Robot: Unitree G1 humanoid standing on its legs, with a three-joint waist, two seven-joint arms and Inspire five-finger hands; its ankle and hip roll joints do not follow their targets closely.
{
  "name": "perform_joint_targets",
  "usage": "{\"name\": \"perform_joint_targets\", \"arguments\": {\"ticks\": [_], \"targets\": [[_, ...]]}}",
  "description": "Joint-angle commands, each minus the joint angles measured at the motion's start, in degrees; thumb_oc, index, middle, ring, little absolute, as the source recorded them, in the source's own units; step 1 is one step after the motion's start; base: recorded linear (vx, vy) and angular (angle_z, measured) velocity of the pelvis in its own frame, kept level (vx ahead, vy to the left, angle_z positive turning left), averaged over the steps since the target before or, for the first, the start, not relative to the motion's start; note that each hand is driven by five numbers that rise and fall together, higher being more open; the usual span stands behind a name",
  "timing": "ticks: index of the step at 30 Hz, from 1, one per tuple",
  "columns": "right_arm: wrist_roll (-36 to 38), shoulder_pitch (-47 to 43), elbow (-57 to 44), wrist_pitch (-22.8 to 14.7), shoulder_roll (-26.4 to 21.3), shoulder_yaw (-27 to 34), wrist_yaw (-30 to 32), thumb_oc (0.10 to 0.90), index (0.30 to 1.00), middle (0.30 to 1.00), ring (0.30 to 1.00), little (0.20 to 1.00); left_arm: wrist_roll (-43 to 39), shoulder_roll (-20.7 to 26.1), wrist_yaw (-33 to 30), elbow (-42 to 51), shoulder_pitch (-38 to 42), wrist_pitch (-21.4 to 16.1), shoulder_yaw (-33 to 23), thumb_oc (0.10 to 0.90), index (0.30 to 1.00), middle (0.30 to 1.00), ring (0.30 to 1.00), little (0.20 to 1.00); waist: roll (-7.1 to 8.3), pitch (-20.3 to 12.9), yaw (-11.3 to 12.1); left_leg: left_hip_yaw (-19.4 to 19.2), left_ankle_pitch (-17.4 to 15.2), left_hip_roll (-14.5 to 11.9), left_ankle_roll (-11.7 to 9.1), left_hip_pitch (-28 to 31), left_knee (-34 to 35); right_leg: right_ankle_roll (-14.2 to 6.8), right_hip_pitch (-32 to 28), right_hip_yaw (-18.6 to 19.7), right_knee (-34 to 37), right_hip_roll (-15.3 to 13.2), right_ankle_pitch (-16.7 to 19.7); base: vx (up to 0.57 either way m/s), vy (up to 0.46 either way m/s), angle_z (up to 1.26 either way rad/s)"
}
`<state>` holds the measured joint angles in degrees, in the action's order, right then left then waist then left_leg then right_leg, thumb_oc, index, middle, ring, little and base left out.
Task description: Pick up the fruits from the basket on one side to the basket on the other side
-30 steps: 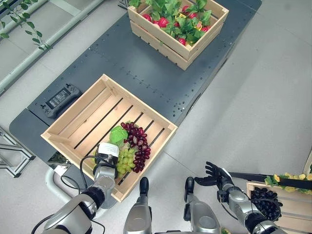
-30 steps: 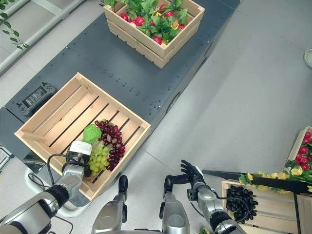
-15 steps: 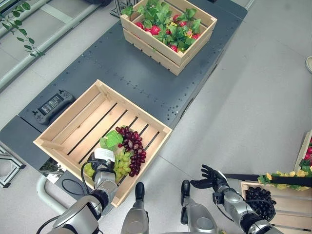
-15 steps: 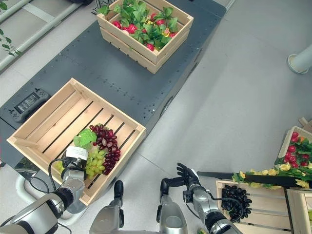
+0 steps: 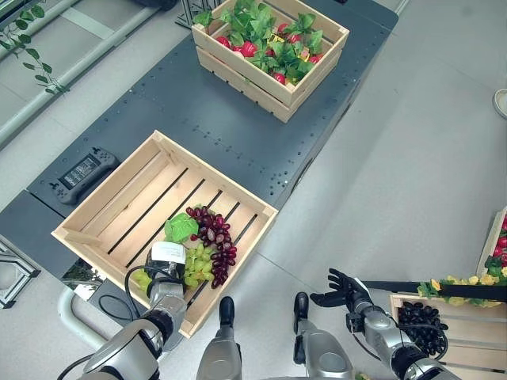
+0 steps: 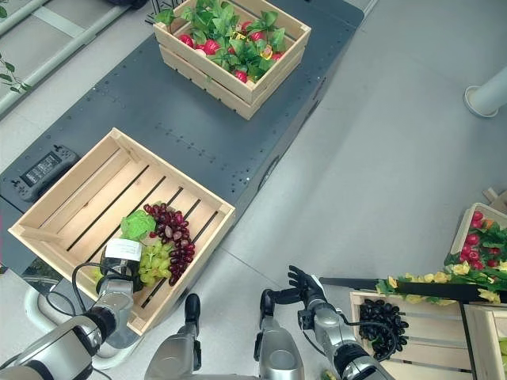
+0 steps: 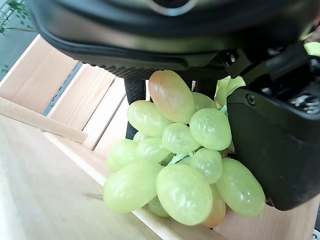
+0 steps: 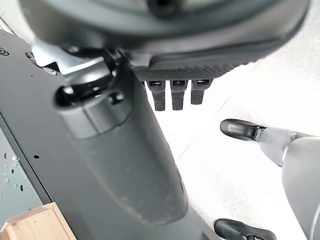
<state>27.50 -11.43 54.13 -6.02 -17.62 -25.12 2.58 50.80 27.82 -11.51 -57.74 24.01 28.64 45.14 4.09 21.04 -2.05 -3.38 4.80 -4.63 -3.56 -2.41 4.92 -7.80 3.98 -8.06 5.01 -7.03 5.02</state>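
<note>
A light wooden crate (image 5: 103, 190) on the dark platform holds a bunch of purple grapes (image 5: 215, 237), a green leaf (image 5: 181, 228) and a bunch of green grapes (image 5: 196, 264). My left hand (image 5: 166, 271) reaches over the crate's near rim. In the left wrist view its thumb (image 7: 270, 150) and fingers are curled round the green grapes (image 7: 185, 165), which touch the crate's wood. My right hand (image 5: 342, 289) hovers open over the floor, fingers (image 8: 172, 95) straight. It is just left of a second crate (image 5: 467, 336) holding dark grapes (image 5: 420, 324).
A far crate (image 5: 317, 59) on the platform (image 5: 198, 103) is full of red fruits and green leaves. A black controller (image 5: 79, 170) lies left of the near crate. Yellow and red fruits with leaves sit at the right edge (image 6: 475, 269). Grey floor lies between the sides.
The camera has shifted, so the whole scene sits differently. My left hand stays at the green grapes in the crate, and my right hand remains open over the floor.
</note>
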Motion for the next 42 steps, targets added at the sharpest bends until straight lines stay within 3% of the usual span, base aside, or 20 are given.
{"name": "perform_joint_targets", "arguments": {"ticks": [1, 7, 14, 17, 19, 24, 33, 42], "targets": [[1.4, 1.7, -6.61, -3.01, -5.63, 2.54, 2.27, 0.8, 0.9, 0.9, 0.9, 0.9, -3.2, 5.36, -4.77, -0.37, -2.42, 1.63, -5.71, 0.4, 0.3, 0.3, 0.3, 0.3, -4.04, 0.46, 1.82, 1.14, -2.84, 4.15, 0.87, -1.38, -2.11, -0.01, 2.94, -2.07, -8.71, 1.26, -5.1, 0.0, 0.0, 0.0], [2.24, 4.68, -12.42, -4.08, -7.28, 5.0, 1.87, 0.8, 0.9, 0.9, 0.9, 0.9, -1.34, 10.2, -5.64, 8.32, -7.02, 0.09, -10.85, 0.4, 0.3, 0.3, 0.3, 0.3, -5.61, -0.62, 2.23, 1.97, -2.43, 4.92, 0.77, -1.01, -1.15, 0.22, 2.34, -2.81, -7.87, 0.54, -4.77, 0.01, -0.001, 0.03], [3.59, 12.66, -31.01, -4.94, -9.47, 9.49, 1.17, 0.8, 0.9, 0.9, 0.9, 0.9, 10.8, 25.08, 12.61, 38.9, -15.89, -2.54, -21.1, 0.4, 0.3, 0.3, 0.3, 0.3, -7.35, -4.62, 2.93, 4.01, -2.26, 5.87, 0.31, 0.0, 0.08, -0.39, -0.79, -4.09, -3.97, -0.73, -3.14, 0.05, -0.06, 0.11], [3.41, 13.85, -33.67, -5.7, -9.68, 10.08, 0.82, 0.8, 0.9, 0.9, 0.9, 0.9, 12.19, 28.2, 16.56, 43.86, -17.16, -4.63, -23.43, 0.4, 0.3, 0.3, 0.3, 0.3, -7.45, -5.76, 3.27, 4.59, -2.19, 5.95, 0.28, 0.13, 0.08, -0.55, -1.63, -4.56, -3.12, -0.87, -2.8, 0.04, -0.089, 0.2], [3.53, 15.05, -36.95, -6.77, -10.47, 10.39, 0.08, 0.8, 0.9, 0.9, 0.9, 0.9, 15.51, 32.0, 23.78, 49.99, -18.31, -8.63, -26.53, 0.4, 0.3, 0.3, 0.3, 0.3, -7.56, -7.41, 3.64, 5.22, -2.1, 5.96, 0.11, 0.54, 0.08, -0.75, -2.86, -5.08, -1.89, -0.97, -2.34, 0.07, -0.136, 0.12], [4.57, 16.55, -43.59, -6.81, -12.09, 10.56, -0.84, 0.8, 0.9, 0.9, 0.9, 0.9, 15.72, 37.76, 32.35, 58.61, -18.96, -14.22, -31.61, 0.4, 0.3, 0.3, 0.3, 0.3, -7.93, -9.64, 4.04, 5.71, -1.92, 5.79, -0.14, 1.03, 0.08, -0.82, -4.7, -5.76, -0.29, -1.11, -1.92, 0.06, -0.097, 0.19], [3.59, 16.37, -56.42, -7.21, -14.0, 10.69, -1.33, 0.8, 0.9, 0.9, 0.9, 0.9, 13.23, 43.53, 41.17, 64.89, -18.75, -19.52, -37.33, 0.4, 0.3, 0.3, 0.3, 0.3, -8.46, -12.3, 4.77, 5.96, -1.98, 5.27, -0.38, 1.79, 0.08, -0.9, -5.86, -6.26, -0.01, -1.24, -2.08, 0.04, -0.065, 0.08], [1.63, 10.37, -69.13, -6.53, -17.06, 12.17, 0.19, 0.8, 0.9, 0.9, 0.9, 0.9, 9.06, 47.25, 35.99, 62.63, -14.64, -22.96, -37.47, 0.4, 0.3, 0.3, 0.3, 0.3, -8.38, -14.19, 6.27, 5.38, -2.85, 4.7, -0.19, 2.92, 0.08, -0.99, -6.68, -6.14, -0.01, -1.32, -2.6, 0.02, -0.04, 0.0]]}}
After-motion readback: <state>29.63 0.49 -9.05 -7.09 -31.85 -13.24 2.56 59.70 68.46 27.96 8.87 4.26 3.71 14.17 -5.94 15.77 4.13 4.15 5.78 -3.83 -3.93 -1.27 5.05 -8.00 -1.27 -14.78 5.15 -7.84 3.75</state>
